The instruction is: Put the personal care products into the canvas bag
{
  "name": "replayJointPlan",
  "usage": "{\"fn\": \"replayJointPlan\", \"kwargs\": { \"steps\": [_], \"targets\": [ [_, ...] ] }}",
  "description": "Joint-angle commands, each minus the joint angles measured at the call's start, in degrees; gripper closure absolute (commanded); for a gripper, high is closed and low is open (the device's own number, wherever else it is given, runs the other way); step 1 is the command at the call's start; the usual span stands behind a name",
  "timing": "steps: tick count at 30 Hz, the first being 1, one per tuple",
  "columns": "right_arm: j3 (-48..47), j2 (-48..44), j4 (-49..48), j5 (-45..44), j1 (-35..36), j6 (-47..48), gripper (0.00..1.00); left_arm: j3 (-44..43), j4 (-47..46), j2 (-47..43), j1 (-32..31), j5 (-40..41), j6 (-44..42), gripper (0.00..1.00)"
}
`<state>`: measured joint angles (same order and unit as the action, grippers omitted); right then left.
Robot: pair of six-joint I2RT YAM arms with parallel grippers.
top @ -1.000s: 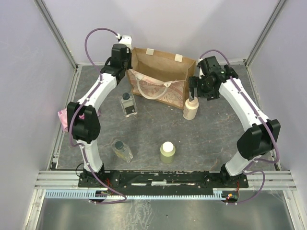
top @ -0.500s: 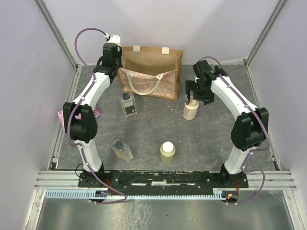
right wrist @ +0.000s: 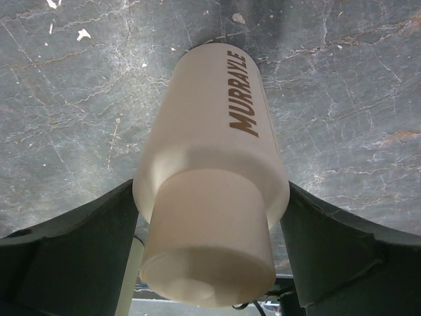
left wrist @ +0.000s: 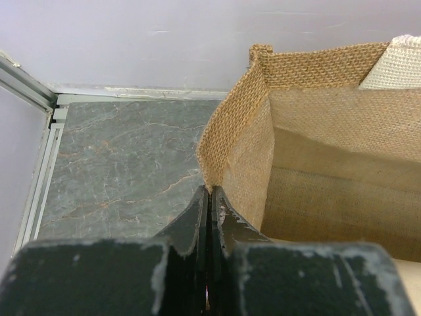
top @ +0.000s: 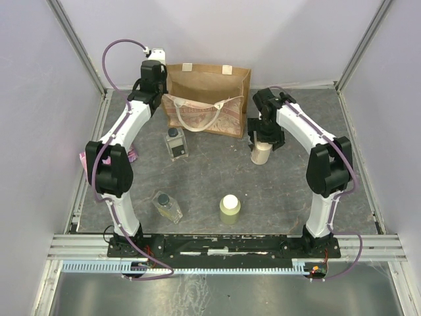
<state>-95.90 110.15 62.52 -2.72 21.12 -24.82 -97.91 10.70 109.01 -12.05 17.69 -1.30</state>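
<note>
The canvas bag [top: 217, 82] stands open at the back of the table, and its weave fills the right half of the left wrist view [left wrist: 316, 151]. My left gripper [top: 160, 91] is shut on the bag's left rim [left wrist: 210, 191]. The cream cylindrical bottle [top: 261, 153] stands upright right of the bag. My right gripper [top: 261, 139] is open around it, one finger on each side of its shoulder [right wrist: 210, 187], very close or touching. One clear bottle with a dark cap [top: 175, 143] stands in front of the bag. Another clear bottle [top: 168, 206] and the yellow-green bottle [top: 229, 209] stand nearer the front.
A flat pink packet [top: 85, 158] lies at the left edge, partly behind the left arm. Metal rails [top: 89, 164] border the grey mat, and lilac walls close in on three sides.
The left gripper pulled the bag's rim left and back, so the bag stands squarer and wider open. The right gripper moved left and down from above the cream bottle to around it.
</note>
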Motion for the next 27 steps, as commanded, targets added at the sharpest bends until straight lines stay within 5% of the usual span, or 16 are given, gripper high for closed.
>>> {"fn": "replayJointPlan", "kwargs": {
  "steps": [1,7,20,27],
  "targets": [
    [-2.6,1.3,1.1,-1.6,0.6,-0.5,0.11,1.3,0.3,-2.9,0.4,-0.4,-1.2,0.97],
    [-2.4,2.5,0.5,-2.7,0.8,0.6,0.25,2.3,-0.2,-3.6,0.4,-1.7,-0.8,0.97],
    [-1.9,-0.8,1.5,-5.9,0.7,2.9,0.98,1.1,0.5,-2.9,-0.8,-9.2,-0.9,0.97],
    [-7.9,-5.8,6.1,-8.0,-2.0,4.6,1.0,0.7,1.2,-2.6,-3.8,-11.3,-2.0,0.97]
  ]
}}
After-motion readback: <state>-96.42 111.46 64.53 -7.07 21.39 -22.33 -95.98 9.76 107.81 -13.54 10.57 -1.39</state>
